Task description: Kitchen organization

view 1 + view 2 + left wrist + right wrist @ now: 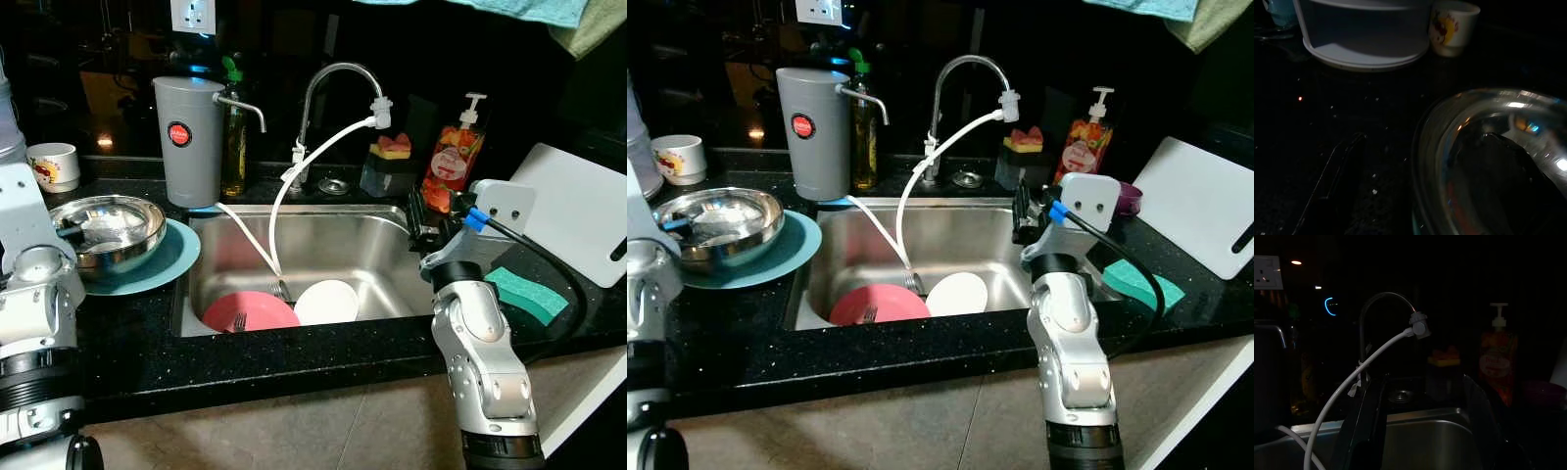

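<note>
1. A pink plate [250, 311] and a white plate [327, 301] lie side by side in the steel sink [382, 235].
2. My right gripper [419, 217] hovers at the sink's right rim, jaws parted, holding nothing.
3. My left gripper's [1327, 196] jaw state I cannot tell.

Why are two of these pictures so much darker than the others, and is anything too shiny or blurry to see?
Both eye views are lit and sharp, with glare on the steel bowl and sink. The left wrist view is dim; the bowl and the cup still show plainly. The right wrist view is nearly black: the tap and white hose show plainly, the soap bottle dimly.
</note>
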Controlling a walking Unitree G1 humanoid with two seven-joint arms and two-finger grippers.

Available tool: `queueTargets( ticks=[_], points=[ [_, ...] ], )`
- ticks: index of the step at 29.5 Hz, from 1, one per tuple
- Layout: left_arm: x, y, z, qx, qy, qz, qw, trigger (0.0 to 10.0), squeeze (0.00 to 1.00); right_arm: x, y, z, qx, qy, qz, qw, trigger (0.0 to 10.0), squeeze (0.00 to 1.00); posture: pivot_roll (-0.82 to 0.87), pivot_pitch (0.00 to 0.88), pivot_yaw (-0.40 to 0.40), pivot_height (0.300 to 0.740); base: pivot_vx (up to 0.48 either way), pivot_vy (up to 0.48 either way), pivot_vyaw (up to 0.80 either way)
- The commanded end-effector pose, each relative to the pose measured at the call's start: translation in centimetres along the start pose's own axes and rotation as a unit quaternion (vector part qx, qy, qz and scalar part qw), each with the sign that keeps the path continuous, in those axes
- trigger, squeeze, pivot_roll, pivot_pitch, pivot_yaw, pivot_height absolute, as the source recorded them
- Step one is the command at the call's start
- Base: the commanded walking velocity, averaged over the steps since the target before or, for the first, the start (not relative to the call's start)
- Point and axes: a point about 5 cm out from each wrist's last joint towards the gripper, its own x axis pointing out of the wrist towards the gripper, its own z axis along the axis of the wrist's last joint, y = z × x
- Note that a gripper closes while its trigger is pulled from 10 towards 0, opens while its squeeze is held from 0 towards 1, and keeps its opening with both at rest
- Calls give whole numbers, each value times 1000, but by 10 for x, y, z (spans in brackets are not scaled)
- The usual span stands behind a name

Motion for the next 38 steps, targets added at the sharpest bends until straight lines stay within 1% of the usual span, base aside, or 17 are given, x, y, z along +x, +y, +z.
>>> queueTargets(
  ticks=[1, 3, 5, 6, 8, 14, 16, 17, 18, 19, 20, 29, 34, 35, 36, 37, 38],
  points=[
    [-2, -3, 6, -22, 4, -3, 1000, 10000, 0, 1, -1, 0, 5, 3, 0, 1000, 10000, 0, 89, 33, -134, 740, 0, 0, 0],
    [-2, -3, 7, -25, 8, -2, 1000, 10000, 0, 1, -1, 0, 5, 3, -1, 1000, 10000, 0, 89, 33, -134, 740, 0, 0, 0],
    [0, -1, 0, -35, 41, 4, 999, 10000, 0, 1, -1, -1, 6, 4, -2, 1000, 10000, 0, 90, 35, -132, 740, 0, 0, 0],
    [0, -1, 0, -35, 41, 4, 999, 10000, 0, 1, -1, -1, 6, 4, -2, 1000, 10000, 0, 90, 35, -132, 740, 0, 0, 0],
    [2, 3, -10, -48, 77, 16, 996, 10000, 0, 1, -1, -1, 6, 4, -3, 1000, 10000, 0, 91, 35, -130, 740, 0, 0, 0],
    [3, 3, -22, -81, 127, 16, 989, 10000, 0, 1, -1, -1, 7, 4, -3, 1000, 10000, 0, 93, 34, -132, 740, 0, 0, 0],
    [4, 3, -24, -86, 138, 18, 987, 9686, 0, 1, -1, -1, 7, 3, -2, 1000, 10000, 0, 93, 32, -133, 740, 0, 0, 0],
    [4, 4, -23, -88, 138, 18, 986, 3608, 0, 1, -1, -1, 7, 3, -2, 1000, 10000, 0, 93, 32, -133, 740, 0, 0, 0],
    [5, 4, -22, -89, 138, 19, 986, 3608, 0, 2, -1, -1, 7, 3, -2, 1000, 10000, 0, 93, 32, -133, 740, 0, 0, 0],
    [5, 4, -21, -90, 138, 19, 986, 1059, 0, 2, -1, -1, 7, 3, -2, 1000, 10000, 0, 93, 31, -133, 740, 0, 0, 0],
    [5, 4, -20, -92, 135, 21, 986, 0, 0, 2, -1, -1, 7, 2, -2, 1000, 10000, 0, 93, 31, -133, 740, 0, 0, 0],
    [5, 2, -12, -108, 125, 15, 986, 0, 0, 1, -1, 0, 8, 1, -3, 1000, 10000, 0, 94, 32, -133, 740, 0, 0, 0],
    [4, 0, -1, -105, 87, 12, 991, 0, 0, 1, -1, 0, 8, 1, -4, 1000, 10000, 0, 94, 32, -133, 740, 0, 0, 0],
    [3, -1, 6, -101, 63, 5, 993, 0, 0, 1, -1, 0, 8, 1, -4, 1000, 10000, 0, 94, 32, -133, 740, 0, 0, 0],
    [3, -2, 8, -102, 56, -1, 993, 0, 0, 1, -1, 0, 8, 1, -4, 1000, 10000, 0, 94, 32, -133, 740, 0, 0, 0],
    [2, -4, 12, -90, 40, -4, 995, 7882, 0, 1, -1, 0, 8, 1, -4, 1000, 10000, 0, 91, 30, -130, 740, 0, 0, 0],
    [2, -5, 15, -81, 29, -6, 996, 7882, 0, 1, 0, 0, 8, 1, -4, 1000, 10000, 0, 91, 30, -130, 740, 0, 0, 0]
  ],
)
